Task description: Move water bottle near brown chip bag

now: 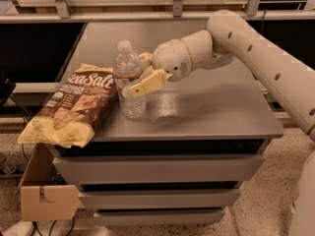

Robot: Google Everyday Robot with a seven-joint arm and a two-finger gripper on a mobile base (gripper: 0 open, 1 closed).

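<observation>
The water bottle (pixel 127 68), clear and ribbed with a white cap, stands upright on the grey cabinet top (pixel 211 112). It is right beside the brown chip bag (pixel 74 107), which lies at the left edge and hangs partly over it. My gripper (pixel 141 73) reaches in from the right. Its cream fingers (pixel 145 85) straddle the bottle at label height, one in front and one behind, opening to release it. The bottle's base rests on the surface.
The cabinet has drawers (pixel 157 168) below. A cardboard box (pixel 47 195) sits on the floor at the lower left. A metal rail and shelving (pixel 172 14) run behind the cabinet. My arm (pixel 256 48) crosses the right side of the top.
</observation>
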